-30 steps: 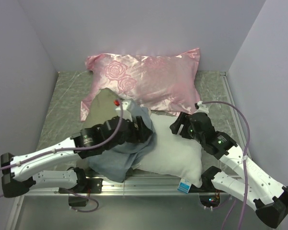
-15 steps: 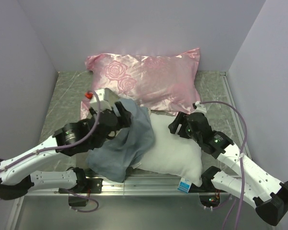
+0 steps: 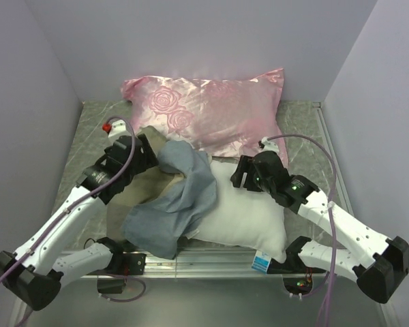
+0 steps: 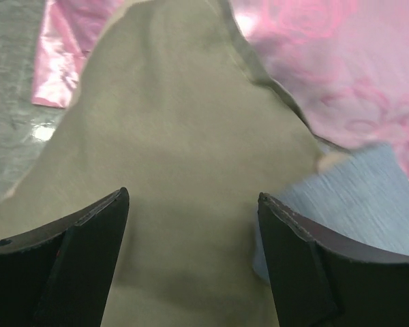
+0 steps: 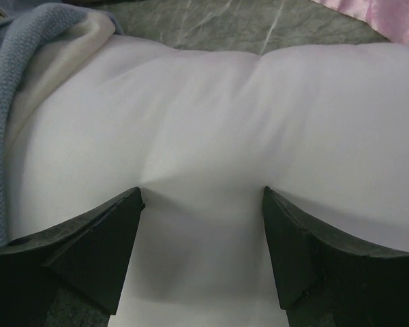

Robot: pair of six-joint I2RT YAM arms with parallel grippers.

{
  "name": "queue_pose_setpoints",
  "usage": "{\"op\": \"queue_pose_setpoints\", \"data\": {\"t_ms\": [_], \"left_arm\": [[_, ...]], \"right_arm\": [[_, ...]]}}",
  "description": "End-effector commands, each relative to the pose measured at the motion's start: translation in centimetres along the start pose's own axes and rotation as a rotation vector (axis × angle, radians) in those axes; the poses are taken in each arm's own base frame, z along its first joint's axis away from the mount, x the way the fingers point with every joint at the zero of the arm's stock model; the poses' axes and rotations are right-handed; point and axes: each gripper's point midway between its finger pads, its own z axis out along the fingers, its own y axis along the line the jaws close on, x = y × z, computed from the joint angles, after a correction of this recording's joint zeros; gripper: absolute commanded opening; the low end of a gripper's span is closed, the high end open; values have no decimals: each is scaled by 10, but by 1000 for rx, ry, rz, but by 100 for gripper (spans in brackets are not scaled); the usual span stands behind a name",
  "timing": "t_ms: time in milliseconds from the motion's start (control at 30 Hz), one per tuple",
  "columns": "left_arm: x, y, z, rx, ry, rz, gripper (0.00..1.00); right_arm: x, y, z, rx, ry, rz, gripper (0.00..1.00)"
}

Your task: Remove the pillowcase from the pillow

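The pillowcase [image 3: 180, 197] lies crumpled over the left end of the white pillow [image 3: 252, 211], blue-grey face up, with its tan face [image 3: 146, 187] turned out on the left. My left gripper [image 3: 148, 151] is open just above the tan fabric. In the left wrist view its jaws [image 4: 193, 204] stand wide apart with tan cloth [image 4: 184, 136] between them and the blue-grey face [image 4: 358, 194] at the right. My right gripper [image 3: 240, 178] is open, and its fingertips press down on the pillow [image 5: 211, 116]. The pillowcase edge [image 5: 13, 88] shows at the left of the right wrist view.
A shiny pink rose-patterned pillow [image 3: 211, 112] lies at the back, touching the pillowcase; it also shows in the left wrist view [image 4: 341, 61]. Walls close in the left, back and right. The pillow's tag [image 3: 262, 262] hangs over the near table edge.
My left gripper has drawn back to the far left along the pillowcase and now stands open. My right gripper has shifted slightly left on the pillow.
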Motion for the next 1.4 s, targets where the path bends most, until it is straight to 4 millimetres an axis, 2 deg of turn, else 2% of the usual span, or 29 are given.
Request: {"op": "queue_pose_setpoints", "data": {"t_ms": [0,33,133,167,200,267,300,333,400,433,467,567,600,633,667,700,733,767,833,867,933,1067,1100,1200,1267,1367], "left_arm": [[-16,-7,16,76,23,17,81],[-11,-7,27,71,53,25,80],[-11,-14,36,121,103,14,77],[-18,-25,30,183,112,-5,77],[-22,-29,27,205,115,-18,77],[-31,-40,20,253,131,-48,78],[-32,-40,21,249,148,-57,76],[-26,-41,28,236,190,-60,65],[-30,-43,26,219,223,-56,47],[-30,-42,28,200,230,-54,27],[-38,-43,24,201,221,-50,21],[-53,-27,25,111,187,-54,7],[-55,-23,25,93,179,-52,11],[-60,-16,25,59,158,-51,35],[-62,-8,27,27,152,-66,47],[-62,-1,29,0,155,-71,56],[-58,7,35,-35,162,-70,68],[-58,18,42,-64,158,-81,72],[-59,35,62,-74,162,-120,75],[-60,38,67,-64,165,-130,75],[-68,43,86,-41,138,-145,75],[-76,21,105,121,143,-144,75],[-71,18,113,141,175,-145,75],[-72,6,114,197,205,-134,76],[-72,4,116,217,198,-133,77],[-58,6,124,208,266,-129,75]], "right_arm": [[-2,30,-1,-98,41,-51,78],[0,29,3,-88,60,-64,78],[0,21,4,-34,72,-81,78],[4,13,1,2,105,-84,79],[-3,20,-6,-8,106,-84,78],[4,18,-11,12,168,-90,79],[0,21,-14,16,177,-86,79],[4,19,-12,37,211,-93,79],[10,17,-14,55,250,-98,79],[11,12,-15,74,254,-96,79],[12,9,-16,87,251,-85,79],[9,-12,-23,142,234,-42,80],[7,-24,-23,172,227,-10,82],[4,-32,-28,177,216,18,82],[11,-43,-27,196,231,43,83],[11,-49,-30,192,224,68,85],[7,-65,-29,220,217,125,85],[18,-75,-28,233,242,150,86],[20,-85,-29,227,229,203,88],[26,-91,-28,236,235,218,88],[24,-94,-26,233,212,230,89],[25,-104,-24,234,188,250,91],[23,-105,-26,224,170,251,93],[18,-113,-33,229,136,251,95],[14,-114,-37,232,121,238,98],[18,-115,-37,224,148,249,99]]}}
